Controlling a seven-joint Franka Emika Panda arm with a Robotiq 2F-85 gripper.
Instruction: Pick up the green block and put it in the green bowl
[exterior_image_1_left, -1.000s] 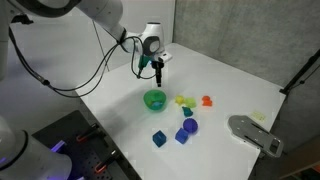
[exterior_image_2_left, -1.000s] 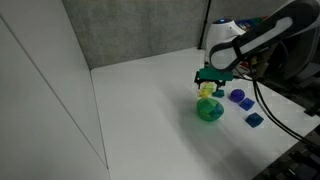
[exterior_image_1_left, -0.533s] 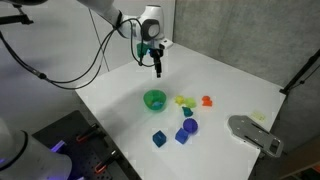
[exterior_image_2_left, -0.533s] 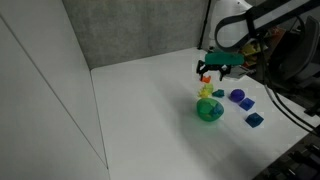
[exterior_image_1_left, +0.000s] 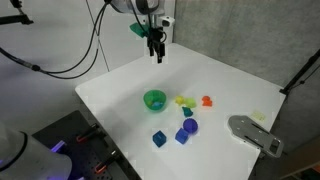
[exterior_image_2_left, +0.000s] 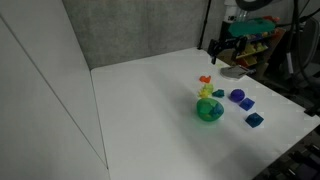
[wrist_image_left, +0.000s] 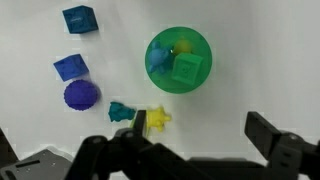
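Observation:
The green bowl (wrist_image_left: 181, 34) sits on the white table and shows in both exterior views (exterior_image_1_left: 154, 100) (exterior_image_2_left: 209, 111). The green block (wrist_image_left: 189, 68) lies inside the bowl. My gripper (wrist_image_left: 200, 125) is open and empty, its two dark fingers spread wide at the bottom of the wrist view. In both exterior views the gripper (exterior_image_1_left: 155, 52) (exterior_image_2_left: 222, 52) hangs high above the table, roughly over the bowl.
Two blue cubes (wrist_image_left: 79, 18) (wrist_image_left: 70, 67), a purple knobbly ball (wrist_image_left: 81, 95), a teal piece (wrist_image_left: 122, 112) and a yellow piece (wrist_image_left: 157, 119) lie beside the bowl. An orange piece (exterior_image_1_left: 207, 100) lies beyond them. A grey device (exterior_image_1_left: 255, 133) sits at the table's edge.
My gripper has risen almost straight up. The blocks and bowl have not moved.

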